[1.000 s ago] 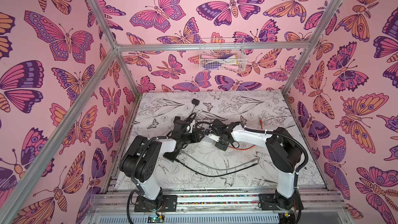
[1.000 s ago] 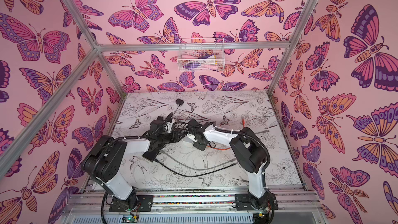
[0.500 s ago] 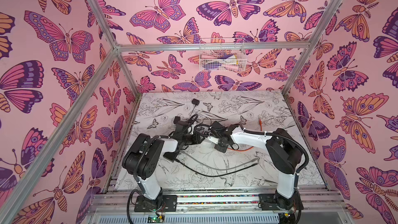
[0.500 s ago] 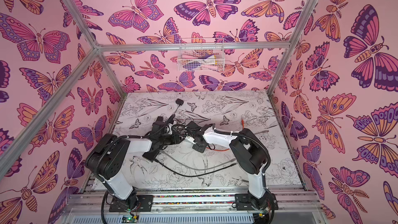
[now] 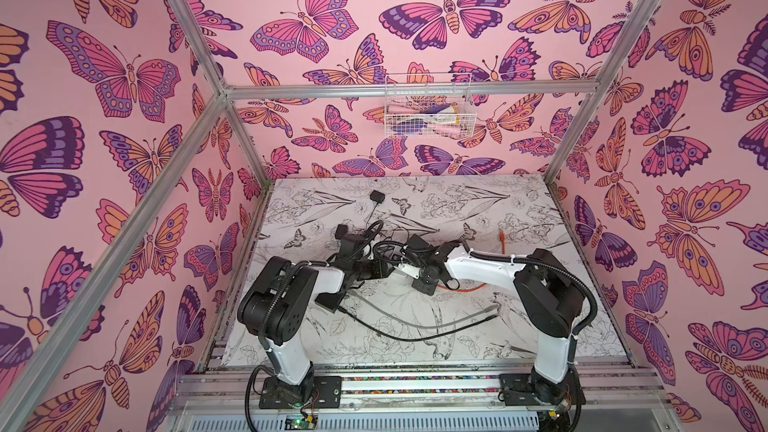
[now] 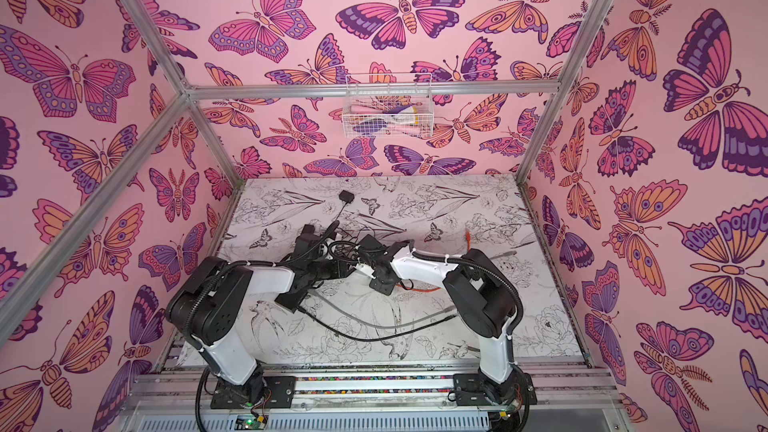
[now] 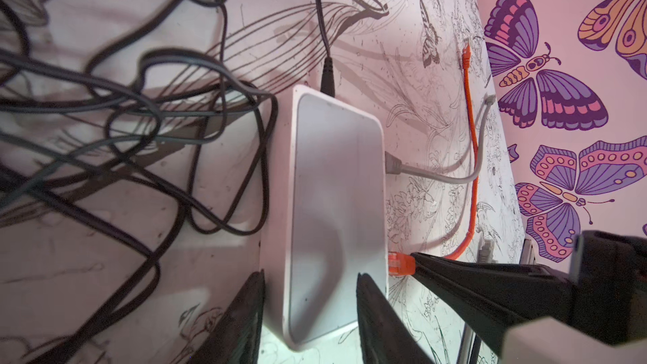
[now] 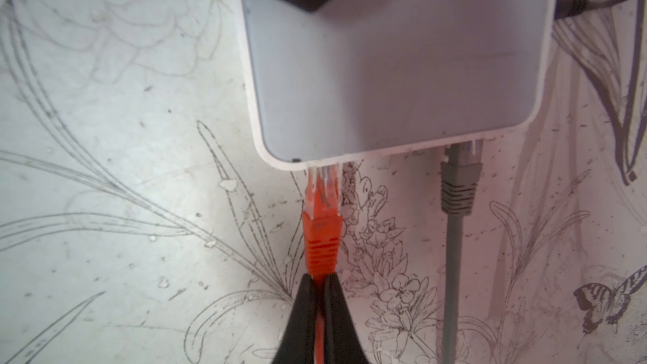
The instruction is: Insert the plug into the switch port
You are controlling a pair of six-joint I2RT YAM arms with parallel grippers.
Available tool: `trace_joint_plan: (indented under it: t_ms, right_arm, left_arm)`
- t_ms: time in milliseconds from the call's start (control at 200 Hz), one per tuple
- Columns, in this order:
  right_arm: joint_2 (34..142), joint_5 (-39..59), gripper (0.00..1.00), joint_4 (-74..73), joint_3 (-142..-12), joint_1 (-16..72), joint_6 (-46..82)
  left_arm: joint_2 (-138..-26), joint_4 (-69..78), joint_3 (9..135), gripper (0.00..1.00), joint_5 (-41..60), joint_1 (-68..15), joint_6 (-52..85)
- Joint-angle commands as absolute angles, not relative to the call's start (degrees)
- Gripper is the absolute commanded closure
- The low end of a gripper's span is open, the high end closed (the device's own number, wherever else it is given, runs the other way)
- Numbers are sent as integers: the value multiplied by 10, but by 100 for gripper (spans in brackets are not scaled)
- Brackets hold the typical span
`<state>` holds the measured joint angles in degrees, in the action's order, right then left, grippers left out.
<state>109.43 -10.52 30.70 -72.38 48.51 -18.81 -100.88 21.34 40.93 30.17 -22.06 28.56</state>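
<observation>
The right claw (image 8: 317,281) is pinching shut on the orange cable (image 7: 471,169) just behind the orange clear-tipped plug (image 8: 322,218), whose tip is sitting at a port of the white rectangular plastic switch (image 8: 395,75). The left claw (image 7: 310,278), half-spread, is clamping that switch. Pushing through soft cable risks buckling it, jamming the plug crooked.

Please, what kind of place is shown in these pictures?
Probably a robot test cell, not a home: an aluminium frame, printed butterfly walls, and a left arm and right arm mounted on a base rail.
</observation>
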Motion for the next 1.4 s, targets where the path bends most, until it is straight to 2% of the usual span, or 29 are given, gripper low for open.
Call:
trace_joint_plan:
  t_ms: [0,366,826,1397]
  right_arm:
    - [1073,-111,100,270,-724,494,-205]
    - [1085,-113,100,254,-736,504,-202]
    - [1049,-60,100,164,-688,505,-206]
    - [1067,-83,100,181,-697,500,-232]
  left_arm:
    - [-1019,214,418,55,307,-227,274]
    - [-1025,214,416,56,306,-239,272]
    - [-1027,215,413,56,311,-250,263]
    - [-1006,180,403,58,303,-247,225]
